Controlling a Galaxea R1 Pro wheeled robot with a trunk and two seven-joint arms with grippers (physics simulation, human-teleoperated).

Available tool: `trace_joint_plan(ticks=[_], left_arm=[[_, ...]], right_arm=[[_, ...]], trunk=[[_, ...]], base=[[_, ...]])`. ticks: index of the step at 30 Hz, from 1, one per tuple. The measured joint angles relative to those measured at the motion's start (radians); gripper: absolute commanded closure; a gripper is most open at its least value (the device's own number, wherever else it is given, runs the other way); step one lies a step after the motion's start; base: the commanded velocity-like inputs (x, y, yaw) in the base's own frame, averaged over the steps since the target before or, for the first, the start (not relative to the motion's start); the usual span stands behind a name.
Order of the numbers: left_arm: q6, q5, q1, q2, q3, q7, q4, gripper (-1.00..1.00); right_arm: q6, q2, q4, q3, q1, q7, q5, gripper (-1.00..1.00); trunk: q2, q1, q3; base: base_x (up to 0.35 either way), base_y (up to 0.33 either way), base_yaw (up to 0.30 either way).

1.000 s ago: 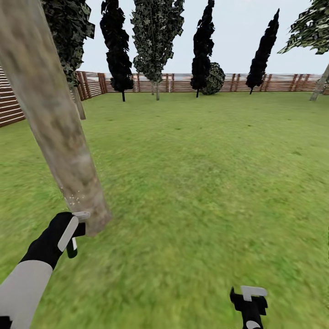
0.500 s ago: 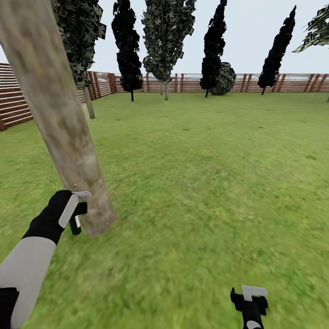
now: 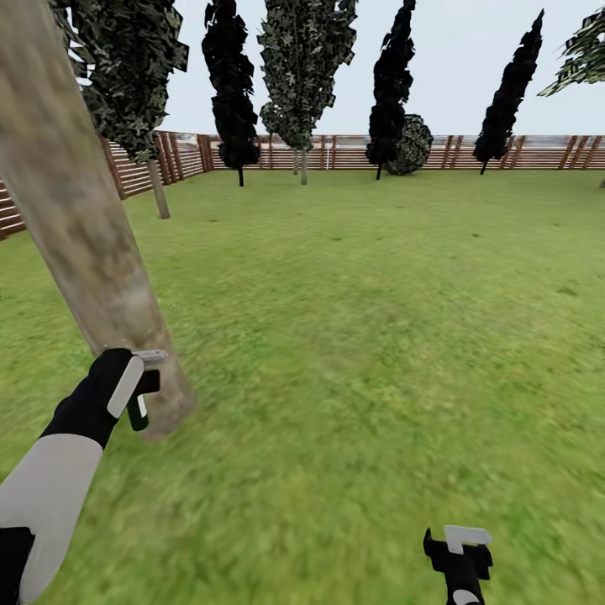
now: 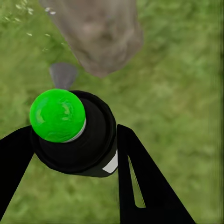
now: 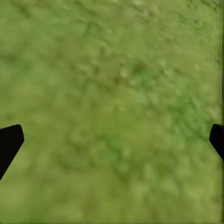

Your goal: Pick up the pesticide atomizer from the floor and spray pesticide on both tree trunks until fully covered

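Grass is covering the whole garden floor (image 3: 378, 336), a wide lawn running back to a reddish-brown slat fence (image 3: 521, 153) that is closing off the far and left edges. Dark columnar trees (image 3: 391, 84) are standing along that fence, well apart from the robot, leaving the middle and right of the lawn open. At the left, a thick pale mottled tree trunk (image 3: 76, 218) is leaning across the head view, its base meeting the grass just beside the left end effector (image 3: 134, 391). That end effector is pinching the pesticide atomizer (image 3: 139, 409), holding its grey spray head up against the lower trunk. From the left wrist camera, the bottle's bright green top (image 4: 57, 115) is sitting between the two black fingers (image 4: 140, 182), with the trunk base beyond and a few whitish pesticide specks (image 4: 25, 9) drifting near it. The right end effector (image 3: 458, 550) is hanging low over bare grass, its fingertips (image 5: 9, 142) spread wide apart at the edges of the right wrist view.
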Motion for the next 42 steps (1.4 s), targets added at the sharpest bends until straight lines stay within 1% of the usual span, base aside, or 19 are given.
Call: trace_joint_plan(ticks=[9,19,22,24,26,29,31,33,35,36,37,39,42], left_arm=[[0.000,0.000,0.001,0.000,0.000,0.000,0.000,1.00],[0.000,0.000,0.002,0.000,0.000,0.000,0.000,1.00],[-0.001,-0.002,0.008,0.001,0.002,0.002,0.001,1.00],[0.000,-0.006,0.013,0.009,0.006,0.002,0.001,1.00],[-0.001,-0.009,0.018,0.029,0.008,0.002,0.002,1.00],[-0.003,-0.003,0.020,0.035,0.005,0.002,0.005,1.00],[-0.005,0.000,0.021,0.033,0.001,0.001,0.015,1.00],[-0.007,0.005,0.021,0.024,0.002,0.000,0.019,1.00],[-0.006,-0.001,0.021,0.022,0.003,0.000,0.019,1.00],[-0.008,-0.002,0.030,0.025,0.004,0.001,0.020,1.00],[-0.010,-0.002,0.056,0.027,0.007,0.000,0.020,1.00],[-0.013,-0.002,0.072,0.028,0.007,0.001,0.020,1.00],[-0.017,-0.001,0.114,0.028,0.007,0.004,0.020,1.00]], right_arm=[[0.000,0.000,0.000,0.000,0.000,0.000,0.000,-1.00],[0.000,0.000,0.000,0.000,0.000,0.000,0.000,-1.00],[0.000,0.001,0.000,0.000,0.000,0.000,0.000,-1.00],[0.000,0.001,0.000,0.000,0.000,0.000,0.000,-1.00],[0.000,0.001,0.000,0.000,0.000,0.000,0.000,-1.00],[0.000,0.002,0.000,0.000,0.000,0.000,0.000,-1.00],[0.000,0.002,0.000,0.000,0.000,0.000,0.000,-1.00],[0.000,0.002,0.000,0.000,0.000,0.001,0.000,-1.00],[0.000,0.000,0.000,0.000,0.000,0.000,0.000,-1.00],[0.000,0.000,0.000,0.000,0.000,0.000,0.000,-1.00],[0.000,0.000,0.000,0.000,0.000,0.000,0.000,-1.00],[0.000,0.001,0.000,0.000,0.000,0.000,0.000,-1.00],[0.000,0.001,0.000,0.000,0.000,0.000,0.000,-1.00]], trunk=[[0.000,0.000,0.000],[0.000,0.000,0.000],[0.000,0.000,0.000],[0.000,0.000,0.000],[0.000,0.000,0.000],[0.000,0.000,0.000],[0.000,0.000,0.000],[0.000,0.000,0.000],[0.000,0.000,0.000],[0.000,0.000,0.000],[0.000,0.000,0.000],[0.000,0.000,0.000],[0.000,0.000,0.000]], base=[[0.199,-0.226,0.245],[0.226,-0.204,0.015],[0.188,-0.212,0.252],[0.187,-0.213,0.274],[0.187,-0.213,0.276],[0.185,-0.215,0.276],[0.177,-0.224,0.262],[0.157,-0.236,0.029],[0.143,-0.244,0.003],[0.134,-0.249,0.001],[0.133,-0.249,0.000],[0.133,-0.250,0.025],[0.131,-0.250,0.212]])
